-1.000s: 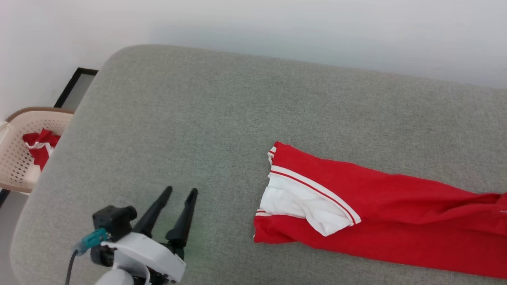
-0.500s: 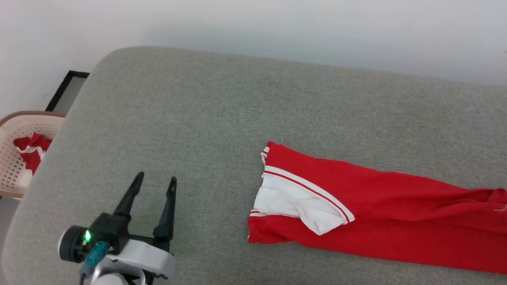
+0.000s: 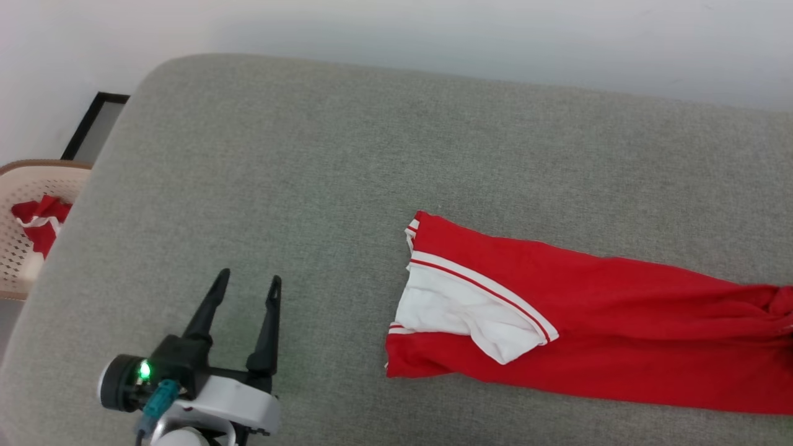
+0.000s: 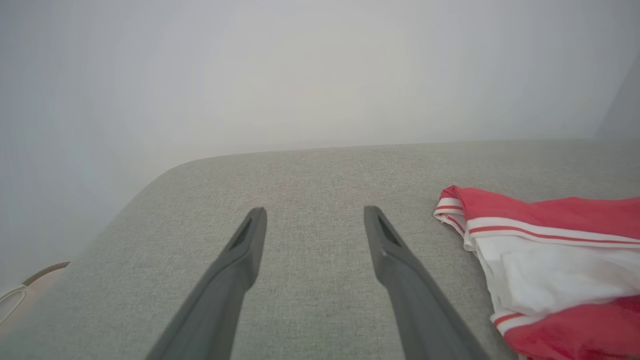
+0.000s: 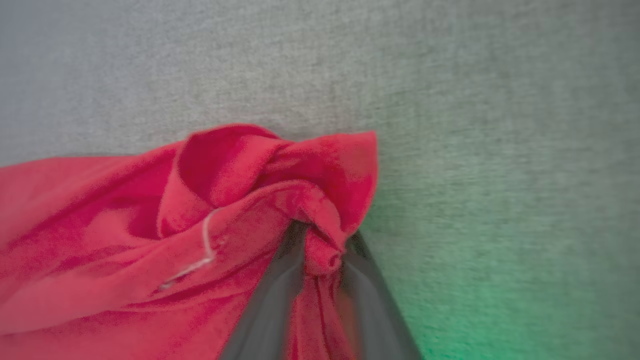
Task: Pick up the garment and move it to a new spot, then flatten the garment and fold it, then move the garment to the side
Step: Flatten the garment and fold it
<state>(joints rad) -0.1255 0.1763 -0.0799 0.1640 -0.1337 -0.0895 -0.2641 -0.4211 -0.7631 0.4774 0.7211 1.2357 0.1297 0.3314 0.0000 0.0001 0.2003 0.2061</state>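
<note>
The garment (image 3: 588, 322) lies 9-to-3 o'clock, striped end at 9, other end cut off; right end effector (image 5: 324, 239) pinches its blurred bunch, left end effector (image 3: 249, 277) splayed empty

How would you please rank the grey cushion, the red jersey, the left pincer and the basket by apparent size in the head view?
1. grey cushion
2. red jersey, cut off at the right edge
3. left pincer and basket: in that order; the pincer is nearer and the basket is cropped.
</note>
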